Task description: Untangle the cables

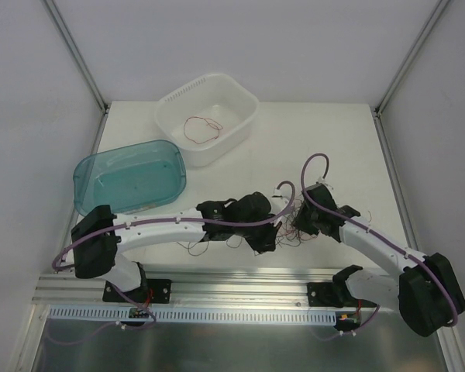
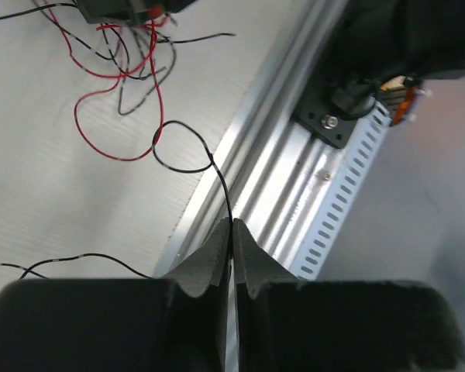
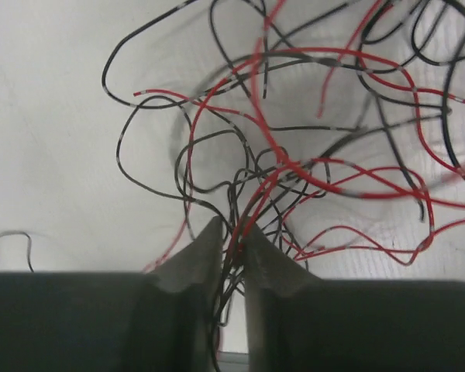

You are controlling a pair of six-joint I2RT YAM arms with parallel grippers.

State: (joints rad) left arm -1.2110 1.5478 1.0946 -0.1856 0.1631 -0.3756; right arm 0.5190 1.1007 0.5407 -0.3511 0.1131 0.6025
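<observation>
A clump of thin red and black cables (image 1: 288, 232) lies on the white table between my two grippers. My left gripper (image 2: 232, 226) is shut on a single black cable (image 2: 217, 174) that loops back toward the clump (image 2: 120, 70). In the top view the left gripper (image 1: 265, 239) sits just left of the clump. My right gripper (image 3: 232, 232) is shut on a bunch of red and black cables (image 3: 294, 167) that fan out above it. In the top view the right gripper (image 1: 301, 223) sits just right of the clump.
A white basket (image 1: 248, 101) at the back holds one red cable (image 1: 201, 128). A teal bin (image 1: 85, 174) stands at the left. A metal rail (image 2: 294, 201) runs along the table's near edge, close to my left gripper.
</observation>
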